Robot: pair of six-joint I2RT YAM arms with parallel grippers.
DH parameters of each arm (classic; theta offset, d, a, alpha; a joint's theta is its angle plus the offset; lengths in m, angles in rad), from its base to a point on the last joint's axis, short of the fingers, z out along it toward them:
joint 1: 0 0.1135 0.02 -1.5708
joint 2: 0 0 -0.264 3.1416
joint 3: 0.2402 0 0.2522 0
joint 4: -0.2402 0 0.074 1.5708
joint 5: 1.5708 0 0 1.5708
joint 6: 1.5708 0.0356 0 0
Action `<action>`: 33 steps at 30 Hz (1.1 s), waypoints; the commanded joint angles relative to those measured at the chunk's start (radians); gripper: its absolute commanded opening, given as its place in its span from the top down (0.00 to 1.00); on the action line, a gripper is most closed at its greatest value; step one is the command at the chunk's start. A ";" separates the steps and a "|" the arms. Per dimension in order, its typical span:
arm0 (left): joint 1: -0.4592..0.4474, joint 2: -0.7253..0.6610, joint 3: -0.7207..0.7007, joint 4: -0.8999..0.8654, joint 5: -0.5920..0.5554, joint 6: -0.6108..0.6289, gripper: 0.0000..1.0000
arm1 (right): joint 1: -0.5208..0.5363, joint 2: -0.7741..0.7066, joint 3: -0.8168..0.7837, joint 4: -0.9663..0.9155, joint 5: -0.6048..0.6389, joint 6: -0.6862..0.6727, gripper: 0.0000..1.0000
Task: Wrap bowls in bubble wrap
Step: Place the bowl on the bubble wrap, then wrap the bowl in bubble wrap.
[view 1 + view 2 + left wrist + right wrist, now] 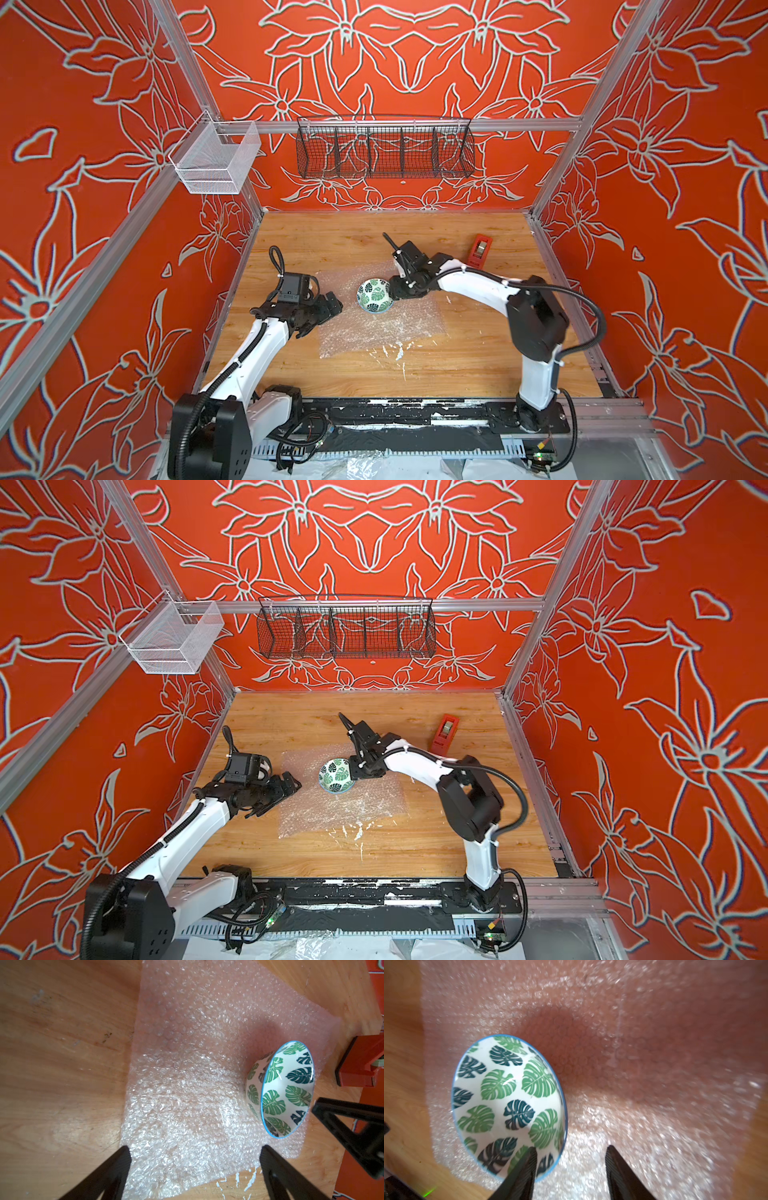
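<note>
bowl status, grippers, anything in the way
Left gripper open at the bubble wrap edge. Right gripper open, astride the bowl rim; bowl unwrapped. Tape dispenser stands clear.

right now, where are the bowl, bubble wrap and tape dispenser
bowl (508,1101): right wrist view, its leaf-printed inside
bubble wrap (365,336): a top view, bare near part
tape dispenser (478,257): a top view, red body

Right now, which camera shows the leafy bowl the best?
The right wrist view: the bowl fills much of it, close up, with its leaf-printed inside and blue rim clear. The left wrist view shows the bowl smaller, partly from the side. In both top views the bowl is tiny, on the bubble wrap.
</note>
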State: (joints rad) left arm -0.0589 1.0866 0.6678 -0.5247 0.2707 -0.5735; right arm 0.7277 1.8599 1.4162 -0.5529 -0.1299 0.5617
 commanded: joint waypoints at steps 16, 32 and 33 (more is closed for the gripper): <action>-0.100 0.048 0.039 0.072 0.021 0.007 0.03 | -0.028 -0.576 -0.635 0.057 0.107 0.248 0.31; -0.147 0.108 0.073 0.080 -0.010 0.013 0.03 | -0.079 -0.432 -0.691 0.224 0.004 0.256 0.30; -0.148 0.111 0.074 0.081 -0.011 0.014 0.03 | -0.079 -0.422 -0.689 0.231 -0.001 0.259 0.30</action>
State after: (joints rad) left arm -0.1986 1.1870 0.7193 -0.4534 0.2707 -0.5720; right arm 0.6533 1.4143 0.7364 -0.3626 -0.1032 0.7952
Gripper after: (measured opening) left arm 0.968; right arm 0.699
